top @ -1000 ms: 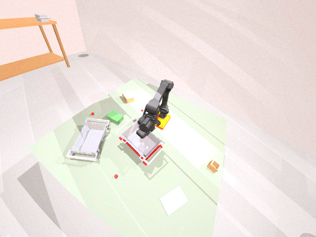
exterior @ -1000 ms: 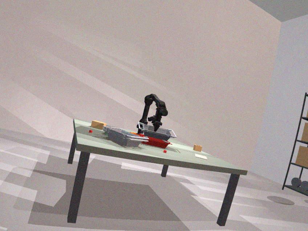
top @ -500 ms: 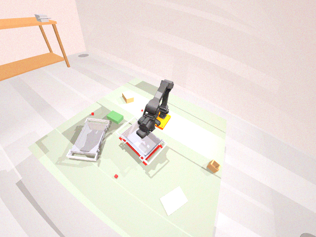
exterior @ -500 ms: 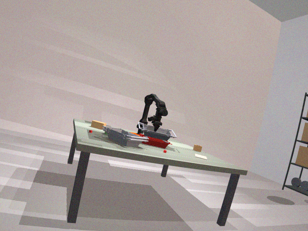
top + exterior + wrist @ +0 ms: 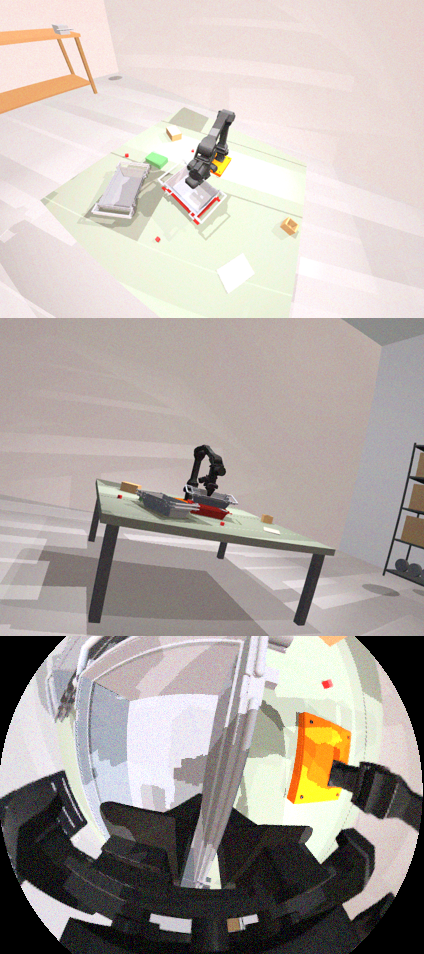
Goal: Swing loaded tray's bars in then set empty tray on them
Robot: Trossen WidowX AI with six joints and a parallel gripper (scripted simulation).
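Note:
My gripper (image 5: 209, 493) (image 5: 207, 799) is shut on one long side wall of an empty grey tray (image 5: 186, 191) (image 5: 208, 500) (image 5: 170, 736). This tray is right above a red tray (image 5: 179, 202) (image 5: 208, 511) and looks roughly in line with it. Whether they touch is unclear. The held tray's wire bars stand out past its ends. The red tray's inside, any load and the position of its bars are hidden under the held tray. Another grey tray (image 5: 121, 188) (image 5: 160, 504) stands on the table to the left in the top and exterior views and looks empty, with bars at its ends.
A green block (image 5: 156, 159) lies between the left tray and the arm. A wooden block (image 5: 173, 133) (image 5: 130, 487) is farther back. Small red cubes (image 5: 157, 239) (image 5: 222, 523) (image 5: 327, 684) lie scattered. A wooden box (image 5: 289, 225) (image 5: 267, 518) and a white sheet (image 5: 235, 272) (image 5: 271, 530) lie rightward.

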